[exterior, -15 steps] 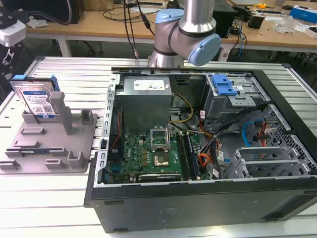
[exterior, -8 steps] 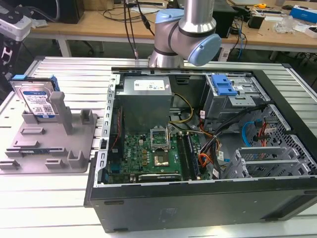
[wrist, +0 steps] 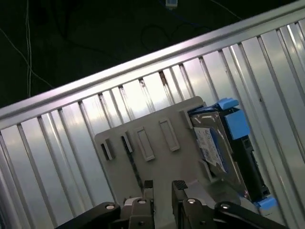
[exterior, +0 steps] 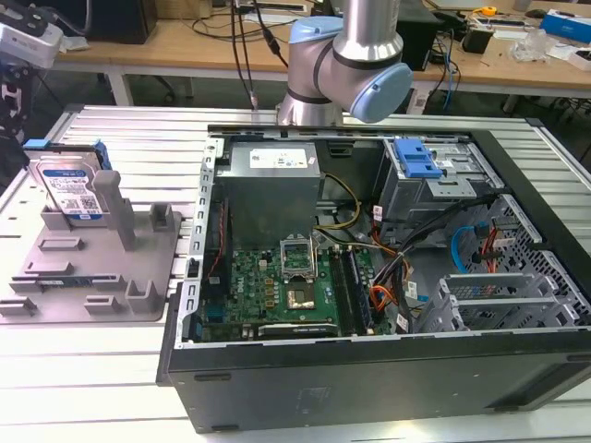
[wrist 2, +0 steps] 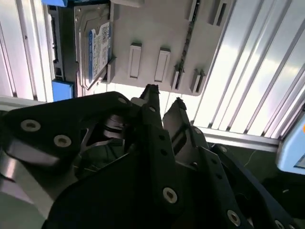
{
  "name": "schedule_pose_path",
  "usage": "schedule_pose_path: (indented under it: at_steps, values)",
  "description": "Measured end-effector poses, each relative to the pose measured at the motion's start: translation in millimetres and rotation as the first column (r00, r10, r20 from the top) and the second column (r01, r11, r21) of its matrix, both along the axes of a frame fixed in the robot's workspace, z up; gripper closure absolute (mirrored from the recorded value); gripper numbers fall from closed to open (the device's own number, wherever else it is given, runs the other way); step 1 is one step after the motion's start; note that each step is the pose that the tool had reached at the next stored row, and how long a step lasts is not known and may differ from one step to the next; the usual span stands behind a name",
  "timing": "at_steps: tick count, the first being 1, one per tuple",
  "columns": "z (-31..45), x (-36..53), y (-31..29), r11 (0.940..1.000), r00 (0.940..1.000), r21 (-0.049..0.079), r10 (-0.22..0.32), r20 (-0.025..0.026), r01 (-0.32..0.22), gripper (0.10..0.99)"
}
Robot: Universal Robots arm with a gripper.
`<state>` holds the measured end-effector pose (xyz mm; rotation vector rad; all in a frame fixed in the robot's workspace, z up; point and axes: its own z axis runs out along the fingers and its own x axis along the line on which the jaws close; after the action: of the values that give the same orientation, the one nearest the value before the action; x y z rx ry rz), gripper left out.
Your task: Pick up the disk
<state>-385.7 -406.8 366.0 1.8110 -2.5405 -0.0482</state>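
Ribbed aluminium table (exterior: 92,388) across the whole exterior view, wooden benches (exterior: 185,46) behind it, and the robot arm (exterior: 346,55) rising at the back. An open computer case (exterior: 369,369) lies in the middle, green motherboard (exterior: 286,286) face up, with a blue-handled drive cage (exterior: 420,161) in its far corner. Over on the exterior view's left sits the grey fixture (exterior: 111,277), well apart from the case's insides. The disk (exterior: 72,189) stands on edge in it, label facing the camera, leaning against an upright post.

On to the first wrist view, and now we get the fingers. The gripper (wrist: 163,186) hangs over the fixture (wrist: 157,162), its two dark tips slightly parted with bare grey plate showing in the gap. Nothing is pinched. The disk (wrist: 212,148) sits in the fixture just beside the tips, not touching them, blue rails at either end. Table ribs (wrist: 57,143) run all around.

The second wrist view looks along the gripper's black body. The gripper (wrist 2: 164,98) shows the same narrow gap, with nothing between the tips. The disk (wrist 2: 97,50) is near, off to one side of the tips, its barcode label seen at a slant. The fixture's (wrist 2: 143,24) small raised blocks lie straight beyond the tips.
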Motion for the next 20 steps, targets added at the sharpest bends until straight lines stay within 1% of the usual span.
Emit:
schedule_pose_path:
  at_steps: [2,4,6,7,8,9,10,12,20]
  values:
    - [-0.2,0.0,0.0,0.9991,0.9991,0.0,0.042,0.0001,-0.042,0.729]
    - [-0.4,0.0,0.0,0.996,0.996,0.0,0.089,0.0013,-0.089,0.604]
    - [-0.6,0.0,0.0,0.9917,0.9917,0.0,0.129,0.003,-0.129,0.604]
    - [-0.6,0.0,0.0,0.9885,0.9885,-0.001,0.151,0.0043,-0.151,0.604]
    - [-0.8,0.0,0.0,0.9828,0.9828,-0.001,0.184,0.0083,-0.184,0.604]
    - [-0.8,0.0,0.0,0.9784,0.9783,-0.002,0.207,0.0136,-0.207,0.604]
    - [-0.8,0.0,0.0,0.977,0.9768,-0.003,0.213,0.0169,-0.213,0.604]
    - [-1.0,0.1,0.0,0.9769,0.9767,-0.003,0.214,0.0192,-0.213,0.604]
    - [-1.2,0.0,0.2,0.9776,0.9774,-0.003,0.21,0.0191,-0.21,0.604]
